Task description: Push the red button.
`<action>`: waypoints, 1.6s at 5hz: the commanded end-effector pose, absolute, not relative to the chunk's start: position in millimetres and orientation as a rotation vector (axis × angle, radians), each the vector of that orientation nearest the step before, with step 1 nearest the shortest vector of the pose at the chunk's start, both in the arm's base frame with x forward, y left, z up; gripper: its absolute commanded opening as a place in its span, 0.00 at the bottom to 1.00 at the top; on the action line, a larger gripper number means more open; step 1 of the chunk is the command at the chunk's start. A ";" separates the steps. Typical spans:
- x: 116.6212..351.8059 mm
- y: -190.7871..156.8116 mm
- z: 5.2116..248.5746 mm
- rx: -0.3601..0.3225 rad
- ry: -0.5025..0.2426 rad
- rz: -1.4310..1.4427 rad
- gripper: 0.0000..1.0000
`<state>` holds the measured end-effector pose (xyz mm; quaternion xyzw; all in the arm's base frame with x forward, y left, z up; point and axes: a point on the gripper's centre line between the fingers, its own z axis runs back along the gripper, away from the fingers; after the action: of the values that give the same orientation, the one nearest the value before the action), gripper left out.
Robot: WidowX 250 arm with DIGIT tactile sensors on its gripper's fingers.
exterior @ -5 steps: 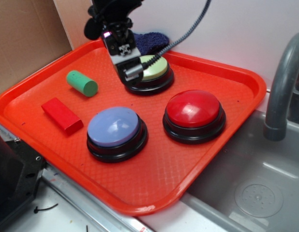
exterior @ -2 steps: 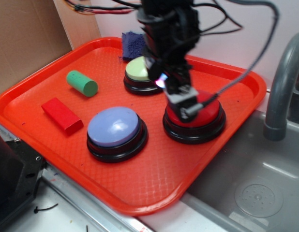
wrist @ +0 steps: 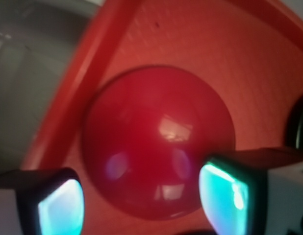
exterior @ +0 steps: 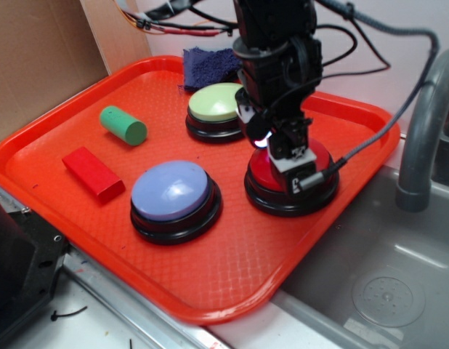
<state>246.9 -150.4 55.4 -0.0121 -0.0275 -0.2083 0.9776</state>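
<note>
A: Jaws first, what are they doing?

B: Spread apart w/ nothing between them. In the wrist view, the two glowing teal fingertips (wrist: 61,208) sit at either side of the red button (wrist: 159,142), dome filling the gap below.

A: And the gripper (exterior: 291,161) itself?

B: Directly over the red button (exterior: 272,178), at the tray's right side. Contact can't be judged. 1 s ago it was over the pale green button (exterior: 217,103); 0.4 s ago already at the red one, now more upright.

A: What else is around?

B: All on an orange tray (exterior: 232,280): blue button (exterior: 174,193) front-left of the red, green cylinder (exterior: 123,125) and small red block (exterior: 93,174) at left, blue cloth (exterior: 208,67) at back. Grey sink (exterior: 370,269) and faucet (exterior: 422,127) to the right. None of these moved.
</note>
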 end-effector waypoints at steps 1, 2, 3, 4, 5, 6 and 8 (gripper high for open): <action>266.0 -153.5 62.8 -0.030 -0.078 -0.440 1.00; 263.8 -151.8 80.6 -0.023 -0.097 -0.441 1.00; 259.3 -147.3 107.4 -0.014 -0.116 -0.434 1.00; 254.2 -139.8 126.7 -0.027 -0.129 -0.406 1.00; 250.1 -135.7 135.5 -0.026 -0.126 -0.386 1.00; 244.7 -127.8 144.4 -0.032 -0.122 -0.368 1.00; 238.3 -112.5 161.9 -0.013 -0.107 -0.304 1.00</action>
<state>230.3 -106.2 136.4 0.0036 -0.0114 -0.1586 0.9873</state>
